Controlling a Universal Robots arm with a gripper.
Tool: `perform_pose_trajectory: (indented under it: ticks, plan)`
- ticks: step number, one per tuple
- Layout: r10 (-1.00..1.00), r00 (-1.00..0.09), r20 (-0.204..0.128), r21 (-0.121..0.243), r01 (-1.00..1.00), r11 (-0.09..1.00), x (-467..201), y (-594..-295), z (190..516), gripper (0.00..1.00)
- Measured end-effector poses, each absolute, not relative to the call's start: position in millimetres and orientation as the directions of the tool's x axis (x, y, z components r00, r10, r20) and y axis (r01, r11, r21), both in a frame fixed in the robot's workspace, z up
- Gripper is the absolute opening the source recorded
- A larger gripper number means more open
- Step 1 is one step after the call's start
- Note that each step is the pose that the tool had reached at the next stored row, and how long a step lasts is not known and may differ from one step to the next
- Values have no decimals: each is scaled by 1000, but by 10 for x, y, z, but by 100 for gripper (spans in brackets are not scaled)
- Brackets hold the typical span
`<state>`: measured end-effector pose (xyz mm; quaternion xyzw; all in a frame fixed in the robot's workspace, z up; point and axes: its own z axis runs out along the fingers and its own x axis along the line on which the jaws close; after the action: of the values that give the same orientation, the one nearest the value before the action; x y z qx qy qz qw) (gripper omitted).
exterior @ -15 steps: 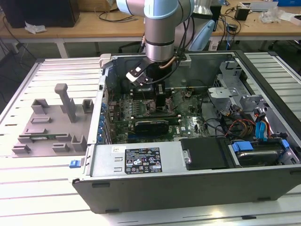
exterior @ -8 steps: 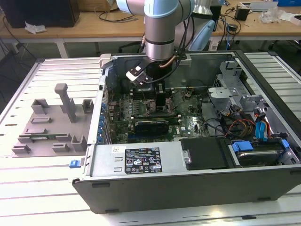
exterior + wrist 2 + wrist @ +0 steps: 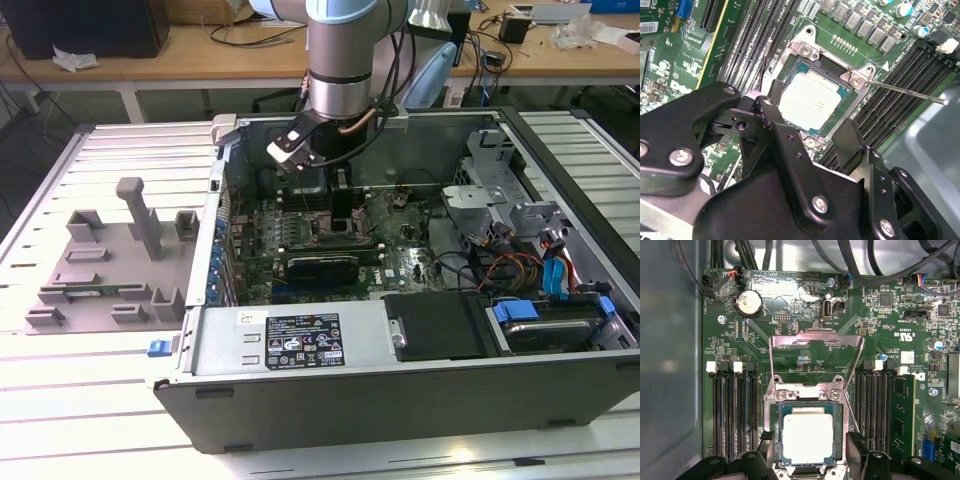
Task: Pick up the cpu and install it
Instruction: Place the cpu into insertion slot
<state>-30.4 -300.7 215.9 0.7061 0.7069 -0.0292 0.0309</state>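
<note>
The cpu (image 3: 810, 97), a flat square chip with a pale silver top, lies flat inside the motherboard socket frame (image 3: 805, 47); it is also in the first wrist view (image 3: 807, 437). My gripper (image 3: 812, 125) hovers just above it, open, one black finger (image 3: 771, 107) on each side of the chip and nothing held between them. The socket's metal load plate (image 3: 815, 347) is swung up and open. In the exterior view the gripper (image 3: 335, 215) reaches down into the open computer case (image 3: 300, 345) over the motherboard.
Black memory slots (image 3: 732, 410) flank the socket, and a green memory stick (image 3: 902, 415) stands beside it. A thin metal lever (image 3: 905, 91) juts out from the socket. A grey parts fixture (image 3: 100, 265) lies at the exterior view's left. Cables and drive bays (image 3: 530, 260) fill the case's right.
</note>
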Motion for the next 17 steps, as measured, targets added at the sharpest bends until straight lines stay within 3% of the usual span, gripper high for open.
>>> perform_pose_trajectory:
  ticks: [2,3,4,13,17]
  plan:
    - [996,-1,-85,2,1000,1,-304,-3007,2160,67]
    - [996,-1,-85,2,1000,1,-304,-3007,2160,59]
    - [996,-1,-85,2,1000,1,-304,-3007,2160,59]
    - [996,-1,-86,2,1000,1,-304,-3007,2160,11]
    - [996,-1,-86,2,1000,1,-304,-3007,2160,11]
